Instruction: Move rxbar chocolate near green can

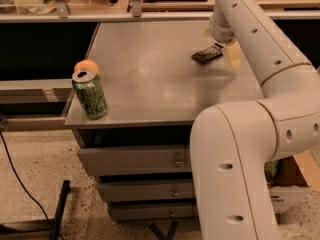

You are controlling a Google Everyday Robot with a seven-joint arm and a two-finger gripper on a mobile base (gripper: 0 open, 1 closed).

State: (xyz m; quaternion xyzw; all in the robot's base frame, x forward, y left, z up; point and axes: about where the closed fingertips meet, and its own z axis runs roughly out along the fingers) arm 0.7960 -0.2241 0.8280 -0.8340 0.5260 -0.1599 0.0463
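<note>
— Camera view: what does it take in?

— A grey metal tabletop (150, 79) seen from above and in front, with a stack of drawers (135, 160) beneath it. A thick white robot arm (260, 49) rises from the lower right, bends, and reaches back over the right side of the table.

— Where is the gripper?

— The gripper (220, 45) hangs low over the far right part of the tabletop, right at the rxbar chocolate (206, 54). It is open, not clamped on the bar.

— And the bar itself?

— It is a small, flat, dark bar, angled, with its right end by the gripper. It lies on the surface.

— Where is the green can?

— The green can (90, 95) stands upright at the near left corner of the table, well apart from the bar. A round orange fruit (86, 65) sits just behind it, close to the left edge.

— Anything else?

— A cardboard box (295, 176) shows on the floor at the right, partly hidden by the arm, and a dark cable (14, 176) runs across the speckled floor at the left.
</note>
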